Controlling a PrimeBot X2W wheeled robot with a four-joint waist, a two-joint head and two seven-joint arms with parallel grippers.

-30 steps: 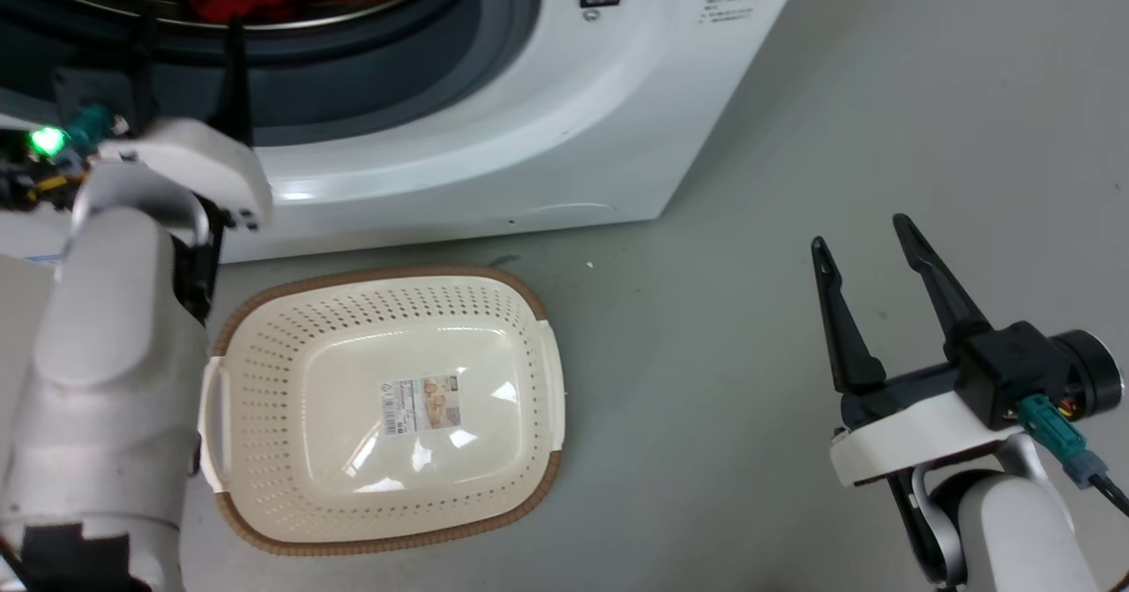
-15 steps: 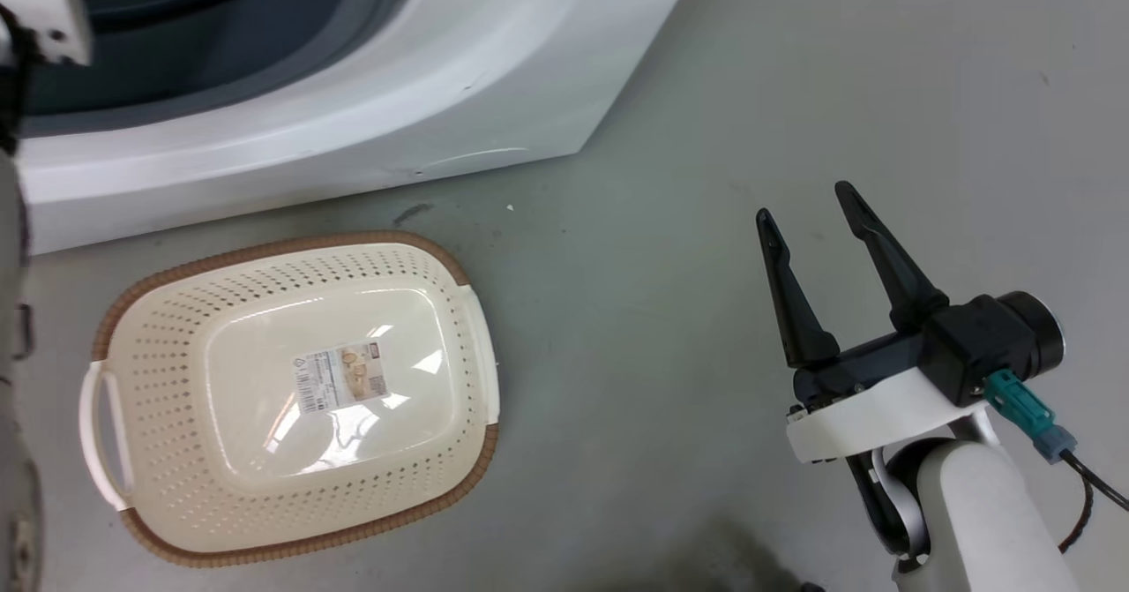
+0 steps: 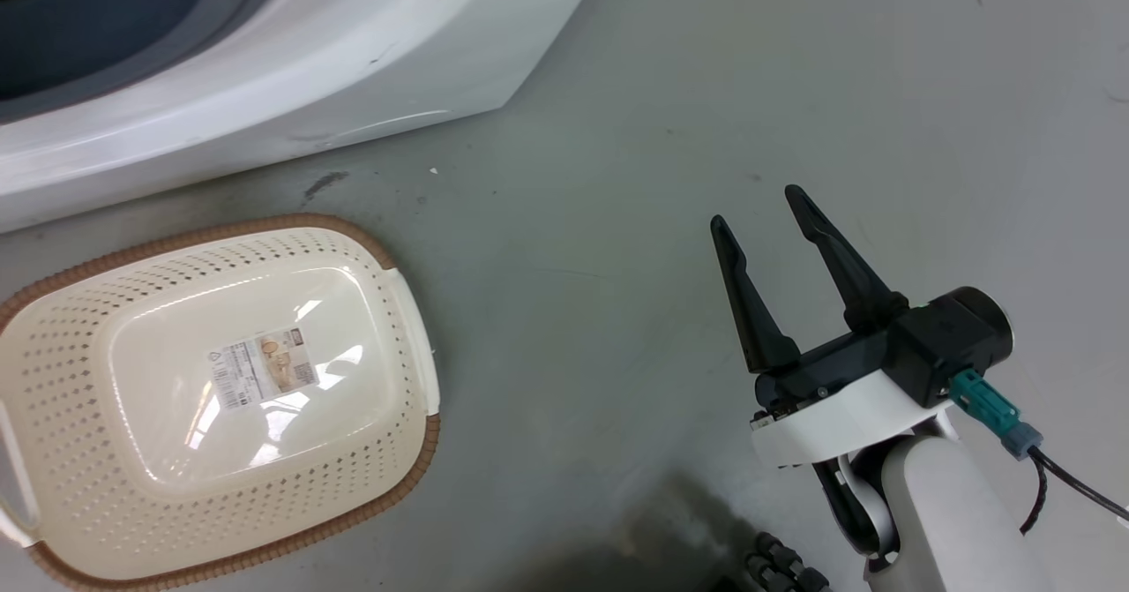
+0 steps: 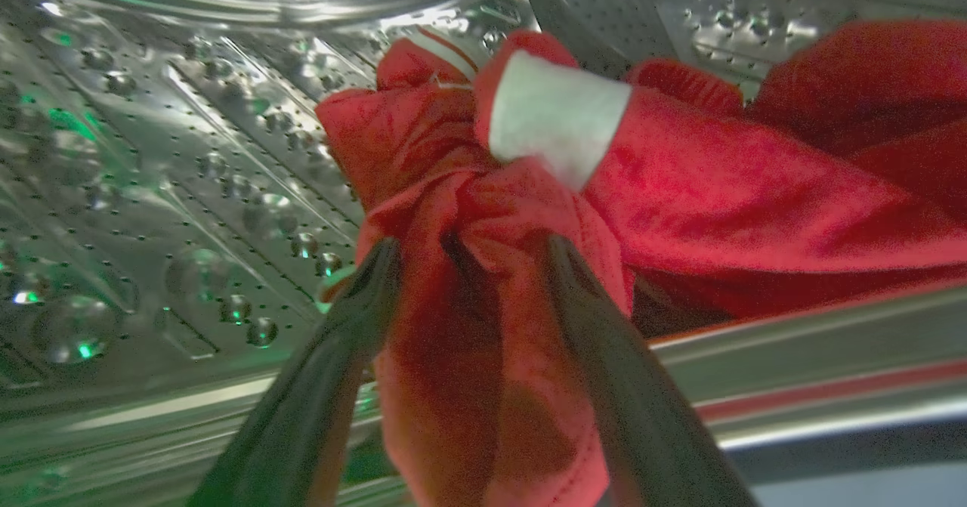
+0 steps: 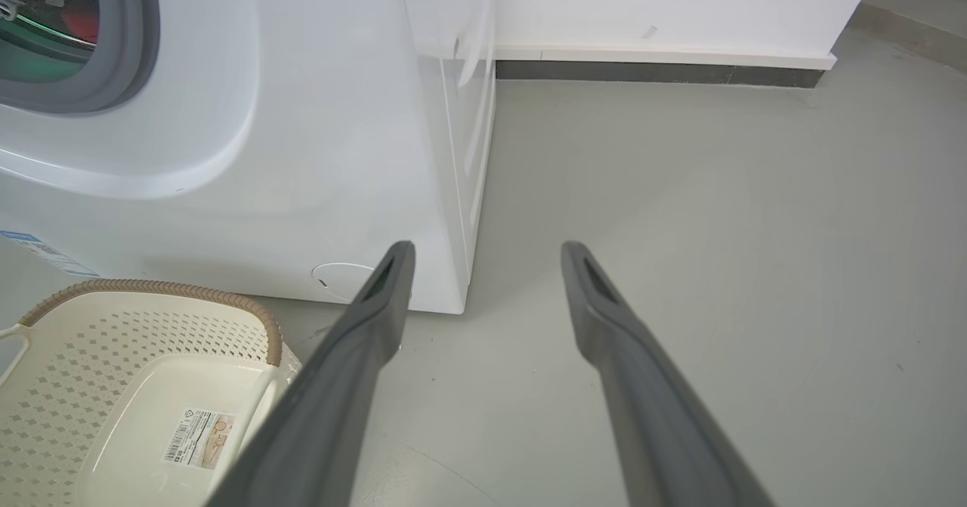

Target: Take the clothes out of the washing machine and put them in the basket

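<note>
The left tool (image 4: 464, 258) was open around a bunched fold of the clothes (image 4: 604, 190) inside the washing machine (image 3: 265, 107) drum — once gripped, the fold could slip loose or snag at the rim. The right tool (image 3: 767, 221) hung apart and empty beside the bare basket (image 3: 388, 477).

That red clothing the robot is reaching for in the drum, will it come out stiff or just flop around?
Probably floppy: the red clothing bunches and folds between the left gripper, whose jaws are open around it. It looks thin and satiny, so likely light and perhaps slippery. More cloth trails behind, so it may drag over the drum lip.
</note>
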